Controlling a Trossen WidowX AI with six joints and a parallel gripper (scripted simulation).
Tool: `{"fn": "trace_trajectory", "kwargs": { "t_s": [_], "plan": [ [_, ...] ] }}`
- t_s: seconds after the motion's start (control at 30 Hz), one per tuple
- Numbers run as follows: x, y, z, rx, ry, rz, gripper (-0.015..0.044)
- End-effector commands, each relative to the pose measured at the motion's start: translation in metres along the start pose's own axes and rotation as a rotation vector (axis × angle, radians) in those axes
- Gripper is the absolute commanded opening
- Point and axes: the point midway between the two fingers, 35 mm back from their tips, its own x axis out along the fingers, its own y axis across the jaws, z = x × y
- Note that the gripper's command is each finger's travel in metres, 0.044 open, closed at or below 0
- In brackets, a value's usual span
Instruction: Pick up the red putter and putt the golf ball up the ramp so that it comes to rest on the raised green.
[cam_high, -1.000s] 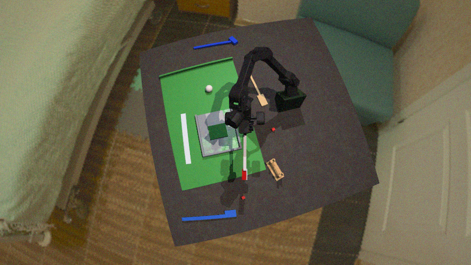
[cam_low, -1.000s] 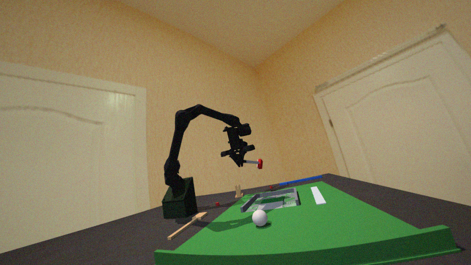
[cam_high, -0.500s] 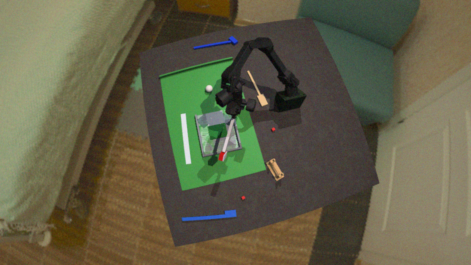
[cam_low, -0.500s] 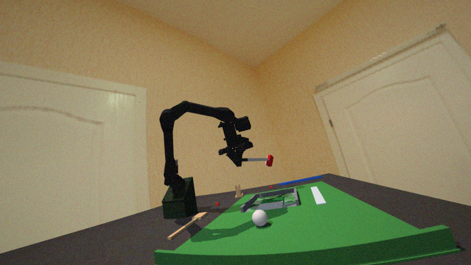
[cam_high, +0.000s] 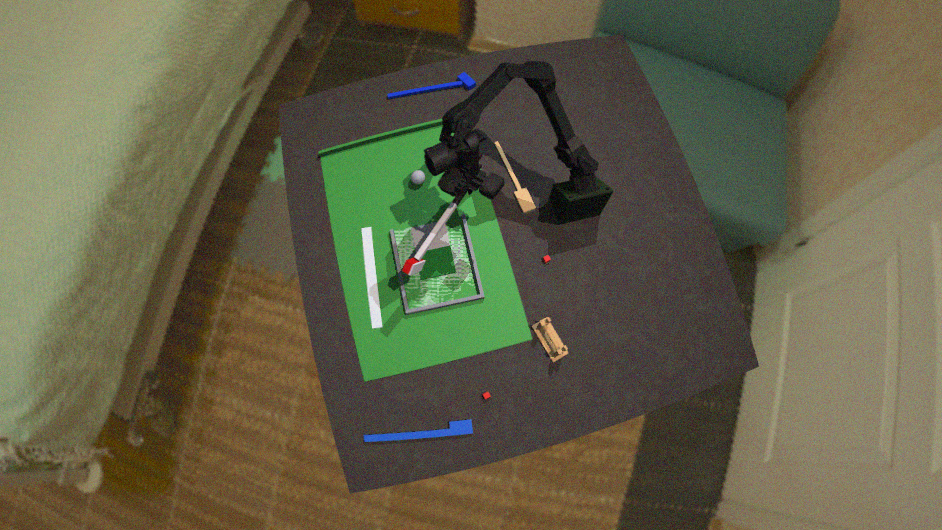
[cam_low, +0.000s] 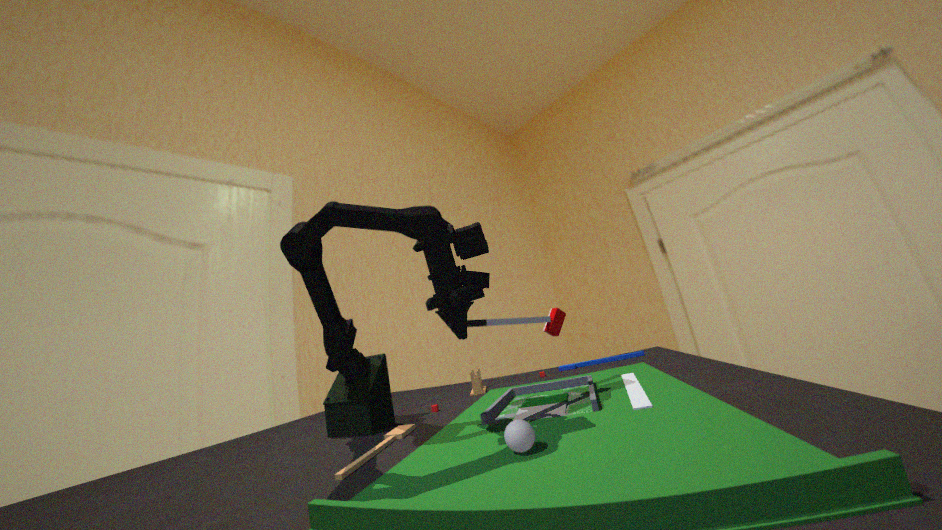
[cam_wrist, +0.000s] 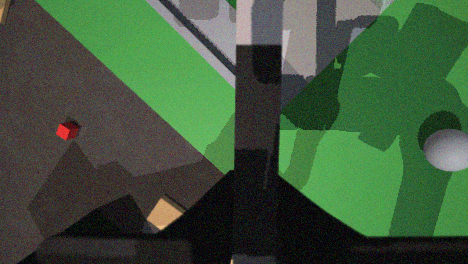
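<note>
My gripper (cam_high: 461, 191) (cam_low: 464, 324) (cam_wrist: 250, 178) is shut on the grip end of the red putter. The putter's grey shaft (cam_high: 434, 232) (cam_low: 513, 321) (cam_wrist: 257, 100) sticks out level, high above the green mat (cam_high: 428, 336) (cam_low: 658, 461) (cam_wrist: 150, 65). Its red head (cam_high: 411, 265) (cam_low: 555, 321) hangs over the raised green, whose grey frame (cam_high: 442, 304) (cam_low: 553, 385) shows in the top and exterior views. The white golf ball (cam_high: 417, 176) (cam_low: 519, 435) (cam_wrist: 447, 149) rests on the mat, beside the gripper and on the mat's walled side of the raised green. The putter's head is out of the wrist view.
A white strip (cam_high: 371, 276) (cam_low: 635, 388) lies on the mat. Two blue putters (cam_high: 431, 87) (cam_high: 421, 431), a wooden putter (cam_high: 513, 177) (cam_low: 375, 450), a wooden rack (cam_high: 550, 338) (cam_low: 477, 382) and small red cubes (cam_high: 546, 259) (cam_high: 486, 395) (cam_wrist: 67, 130) lie on the dark table (cam_high: 625, 296).
</note>
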Motion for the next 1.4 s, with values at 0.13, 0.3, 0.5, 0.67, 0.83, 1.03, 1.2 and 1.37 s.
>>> {"fn": "trace_trajectory", "kwargs": {
  "t_s": [0.13,0.3,0.5,0.67,0.83,1.03,1.2,1.37],
  "plan": [
    [-0.005,-0.026,-0.041,0.162,0.006,-0.030,0.0000],
    [-0.007,-0.038,-0.067,0.247,0.008,-0.042,0.0000],
    [-0.008,-0.045,-0.091,0.315,0.004,-0.049,0.0000],
    [-0.009,-0.052,-0.114,0.395,0.017,-0.069,0.0000],
    [-0.011,-0.059,-0.148,0.515,0.043,-0.105,0.0000],
    [-0.015,-0.062,-0.188,0.659,0.079,-0.152,0.0000],
    [-0.017,-0.061,-0.216,0.762,0.108,-0.188,0.0000],
    [-0.014,-0.062,-0.218,0.766,0.109,-0.189,0.0000]
  ]
}}
